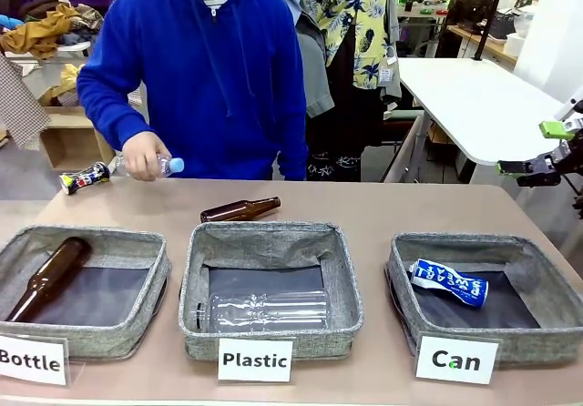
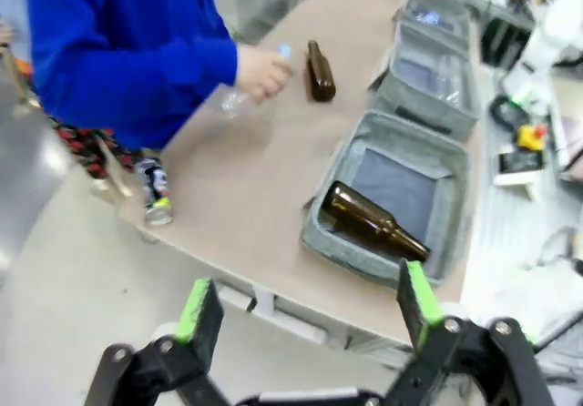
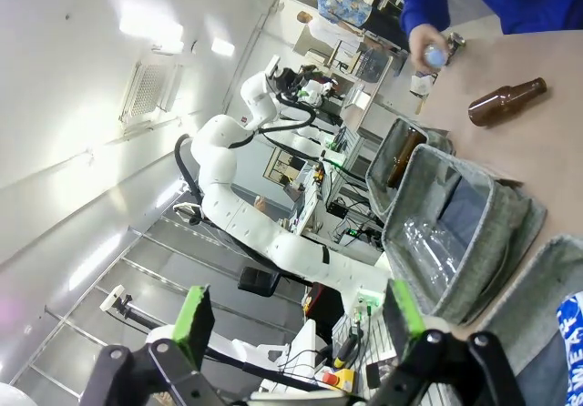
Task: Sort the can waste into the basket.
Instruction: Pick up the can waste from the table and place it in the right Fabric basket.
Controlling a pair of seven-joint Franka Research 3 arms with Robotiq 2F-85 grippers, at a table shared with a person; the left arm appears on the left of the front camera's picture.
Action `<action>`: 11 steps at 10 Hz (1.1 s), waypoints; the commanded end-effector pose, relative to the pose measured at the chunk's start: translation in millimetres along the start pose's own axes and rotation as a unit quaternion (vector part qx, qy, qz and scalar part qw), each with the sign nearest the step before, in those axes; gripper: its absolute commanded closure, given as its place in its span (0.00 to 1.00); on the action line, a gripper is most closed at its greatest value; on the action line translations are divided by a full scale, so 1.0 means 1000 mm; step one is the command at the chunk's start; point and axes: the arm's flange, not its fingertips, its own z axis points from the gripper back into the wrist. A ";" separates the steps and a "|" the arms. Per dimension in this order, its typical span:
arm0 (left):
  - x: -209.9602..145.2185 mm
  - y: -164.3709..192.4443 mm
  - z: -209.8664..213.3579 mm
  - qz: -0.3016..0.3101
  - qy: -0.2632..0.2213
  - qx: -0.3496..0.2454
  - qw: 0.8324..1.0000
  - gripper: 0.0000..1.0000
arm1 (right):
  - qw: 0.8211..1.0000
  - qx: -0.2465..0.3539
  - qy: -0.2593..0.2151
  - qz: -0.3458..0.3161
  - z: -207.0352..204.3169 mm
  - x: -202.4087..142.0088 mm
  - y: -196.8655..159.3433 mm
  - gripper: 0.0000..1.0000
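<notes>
A dented blue-and-white can (image 1: 446, 283) lies in the grey basket (image 1: 515, 340) behind the "Can" card, at the right. A dark can (image 1: 84, 178) with colourful print sits at the table's far left corner, beside the person's hand (image 1: 144, 157), which holds a clear plastic bottle. My right gripper (image 1: 536, 148) hangs open and empty, off the table's right side, well above the basket. In the left wrist view my left gripper (image 2: 310, 306) is open and empty, off the table's edge; the dark can (image 2: 157, 190) shows there at the table's corner. The right wrist view catches the blue can (image 3: 572, 319) past my open right gripper (image 3: 297, 319).
A brown glass bottle (image 1: 240, 209) lies on the table behind the middle basket. The "Plastic" basket (image 1: 273, 233) holds a clear bottle. The "Bottle" basket (image 1: 91, 238) holds a brown bottle (image 1: 47, 277). A person in a blue hoodie stands at the far side.
</notes>
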 end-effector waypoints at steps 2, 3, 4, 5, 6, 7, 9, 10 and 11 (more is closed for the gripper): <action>0.045 0.028 -0.039 0.013 0.095 -0.031 0.995 0.00 | 1.000 0.002 0.005 0.008 0.001 -0.002 0.003 0.00; 0.044 0.028 -0.030 0.003 0.088 -0.043 0.995 0.00 | 1.000 0.002 0.005 0.008 0.001 -0.002 0.003 0.00; 0.031 0.023 -0.014 0.010 0.067 -0.033 0.997 0.00 | 1.000 0.002 0.005 0.008 0.001 -0.002 0.003 0.00; 0.009 0.015 0.003 0.026 0.038 -0.017 0.999 0.00 | 1.000 0.002 0.005 0.008 0.001 -0.002 0.003 0.00; -0.017 0.007 0.018 0.019 0.010 -0.023 1.000 0.00 | 1.000 0.002 0.005 0.008 0.001 -0.002 0.003 0.00; -0.047 -0.002 0.028 0.025 -0.024 -0.016 0.999 0.00 | 1.000 0.002 0.005 0.008 0.001 -0.002 0.003 0.00; -0.079 -0.010 0.030 0.039 -0.052 -0.012 0.998 0.00 | 1.000 0.002 0.005 0.008 0.001 -0.002 0.003 0.00; -0.082 -0.009 0.028 0.039 -0.054 -0.014 0.998 0.00 | 1.000 0.002 0.005 0.008 0.001 -0.002 0.003 0.00; -0.079 -0.006 0.027 0.036 -0.049 -0.018 0.998 0.00 | 1.000 0.002 0.005 0.008 0.001 -0.002 0.003 0.00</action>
